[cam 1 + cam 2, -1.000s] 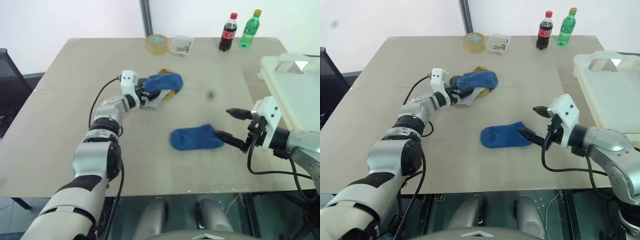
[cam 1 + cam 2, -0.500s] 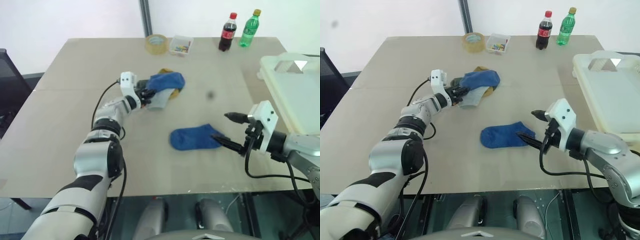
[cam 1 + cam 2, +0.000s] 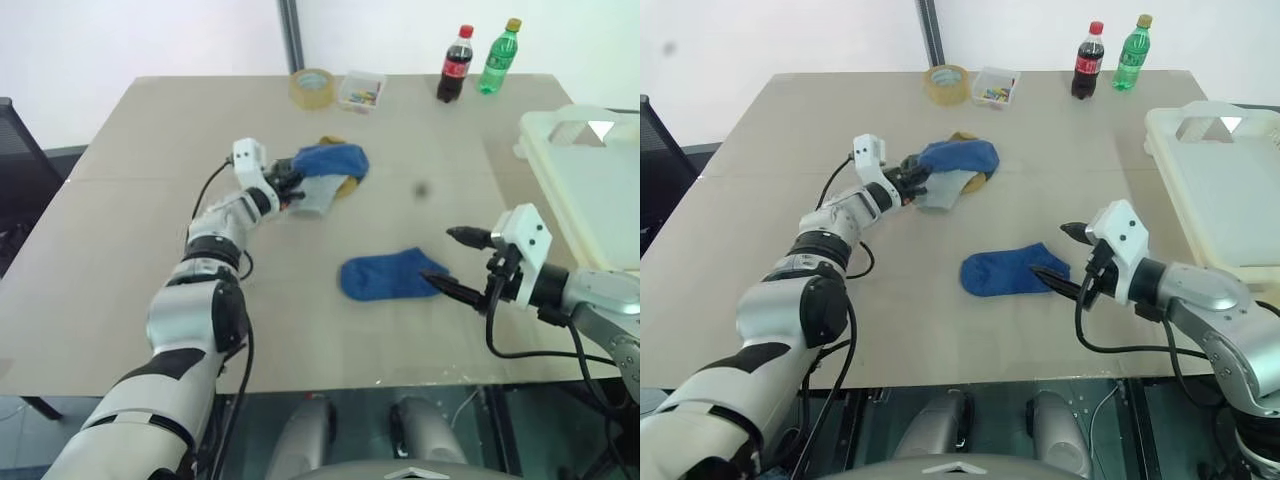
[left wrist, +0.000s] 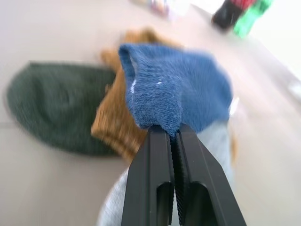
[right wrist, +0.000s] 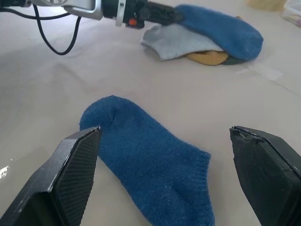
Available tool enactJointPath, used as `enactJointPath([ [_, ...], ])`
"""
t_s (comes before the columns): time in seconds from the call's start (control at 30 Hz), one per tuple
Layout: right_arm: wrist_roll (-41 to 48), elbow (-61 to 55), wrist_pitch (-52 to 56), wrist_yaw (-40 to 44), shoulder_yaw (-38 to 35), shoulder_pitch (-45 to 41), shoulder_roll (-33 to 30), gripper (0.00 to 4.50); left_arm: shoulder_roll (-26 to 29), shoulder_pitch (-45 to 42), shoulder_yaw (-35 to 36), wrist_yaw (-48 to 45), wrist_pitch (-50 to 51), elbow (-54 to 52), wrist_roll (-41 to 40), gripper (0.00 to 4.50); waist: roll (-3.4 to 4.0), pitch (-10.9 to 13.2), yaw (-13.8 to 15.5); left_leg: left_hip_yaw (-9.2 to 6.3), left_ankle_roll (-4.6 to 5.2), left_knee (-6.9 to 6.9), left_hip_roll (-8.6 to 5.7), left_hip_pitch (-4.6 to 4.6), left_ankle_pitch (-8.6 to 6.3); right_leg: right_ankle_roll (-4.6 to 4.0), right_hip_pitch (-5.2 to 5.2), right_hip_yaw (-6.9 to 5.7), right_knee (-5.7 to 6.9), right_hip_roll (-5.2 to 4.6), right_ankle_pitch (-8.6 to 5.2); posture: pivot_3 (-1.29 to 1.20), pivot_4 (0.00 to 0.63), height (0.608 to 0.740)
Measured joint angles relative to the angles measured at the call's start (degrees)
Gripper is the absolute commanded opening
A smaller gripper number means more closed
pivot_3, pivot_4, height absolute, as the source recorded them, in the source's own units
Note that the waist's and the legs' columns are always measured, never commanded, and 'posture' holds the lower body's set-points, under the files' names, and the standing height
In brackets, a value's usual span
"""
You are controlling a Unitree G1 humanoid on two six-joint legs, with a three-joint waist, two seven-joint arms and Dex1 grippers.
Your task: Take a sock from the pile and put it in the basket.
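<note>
The pile (image 3: 325,178) lies at mid table: a blue sock (image 4: 188,89) on top of a mustard one (image 4: 115,125), a dark green one (image 4: 51,103) and a light grey one (image 4: 221,139). My left gripper (image 3: 290,183) is shut on the cuff edge of that top blue sock, its black fingers (image 4: 157,169) pressed together with the fabric pinched at their tips. A second blue sock (image 3: 385,277) lies flat, apart from the pile. My right gripper (image 3: 440,253) stands open beside its cuff end, holding nothing. The cream basket (image 3: 545,125) sits at the table's right edge.
Along the far edge stand a tape roll (image 3: 313,87), a small clear box of coloured bits (image 3: 363,90), a cola bottle (image 3: 456,65) and a green bottle (image 3: 500,58). A black chair (image 3: 20,160) is off the table's left side.
My left gripper has shut on the top blue sock's edge and risen a little, lifting that edge. The right gripper stays open in about the same place.
</note>
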Motion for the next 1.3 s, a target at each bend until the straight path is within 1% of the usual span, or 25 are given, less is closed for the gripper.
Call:
enactJointPath([
  [0.23,-0.2,0.0,-0.2,-0.2,0.0,0.0,0.0,4.5,-0.1,-0.9,2.1,-1.6,1.4,-0.3,-2.8,0.07,0.0,0.0,-0.2,0.01,-0.08,0.0,-0.01,0.0,0.05,0.0,0.0,0.01,0.01,0.0,0.0,0.0,0.15,0.74],
  [0.43,-0.3,0.0,-0.6,-0.2,0.1,0.4,0.0,4.5,0.0,-0.1,0.4,-1.9,1.6,-0.3,-1.6,0.07,0.0,0.0,-0.2,0.01,-0.08,0.0,-0.01,0.0,0.05,0.0,0.0,0.01,0.02,0.0,0.0,0.0,0.15,0.74],
  [0.63,-0.5,0.0,-0.7,-0.3,0.1,0.8,0.0,4.5,0.0,0.6,0.2,-0.7,2.4,-0.3,-0.9,0.07,0.0,0.0,-0.2,0.01,-0.08,0.0,-0.01,0.0,0.05,0.0,0.0,0.01,0.03,0.0,0.0,0.0,0.15,0.74],
  [0.77,-0.5,0.0,-0.7,-0.3,0.1,1.5,0.0,4.5,-0.1,0.6,1.0,-0.4,4.4,-0.3,-1.5,0.07,0.0,0.0,-0.2,0.01,-0.08,0.01,-0.01,0.0,0.05,0.0,0.0,0.01,0.03,0.0,0.0,0.0,0.15,0.74],
  [0.93,-0.5,0.0,-0.8,-0.3,0.1,1.5,0.0,4.5,-0.3,1.0,3.6,0.4,7.4,-0.3,-4.1,0.07,0.0,0.0,-0.2,0.01,-0.08,0.02,-0.01,0.01,0.05,0.0,0.0,0.01,0.04,0.0,0.0,0.0,0.15,0.74],
  [0.97,-0.6,0.0,-0.8,-0.2,0.1,1.5,0.0,4.5,-0.4,1.2,4.6,0.3,8.6,-0.3,-5.1,0.52,0.0,0.0,-0.2,0.01,-0.08,0.02,-0.01,0.0,0.05,0.0,0.0,0.01,0.04,0.0,0.0,0.0,0.15,0.74],
  [1.03,-0.7,0.0,-0.8,-0.2,0.1,1.5,0.0,4.5,-0.4,1.6,5.5,-0.6,10.9,-0.3,-6.4,0.96,0.0,0.0,-0.2,0.01,-0.08,0.02,-0.01,0.01,0.05,0.0,0.0,0.01,0.04,0.0,0.0,0.0,0.15,0.74],
  [1.07,-0.8,0.0,-0.9,-0.2,0.1,1.5,0.0,4.5,-0.4,1.9,5.5,-1.6,12.4,-0.3,-7.1,1.53,0.0,0.0,-0.2,0.01,-0.08,0.02,-0.01,0.01,0.05,0.0,0.0,0.01,0.04,0.0,0.0,0.0,0.15,0.74],
  [1.13,-0.9,0.0,-0.9,-0.2,0.2,1.5,0.0,4.5,-0.6,2.3,5.3,-2.1,14.0,-0.4,-7.3,2.39,0.0,0.0,-0.2,0.01,-0.08,0.02,-0.01,0.01,0.05,0.0,0.0,0.01,0.04,0.0,0.0,0.0,0.15,0.74],
  [1.3,-1.3,0.0,-1.2,-0.2,1.0,1.7,0.0,4.5,-0.7,2.5,6.4,-0.4,14.7,-0.5,-8.1,2.39,0.0,0.0,-0.2,0.0,-0.08,0.03,0.0,0.01,0.05,0.0,0.0,0.01,0.05,0.0,0.0,0.0,0.15,0.74],
])
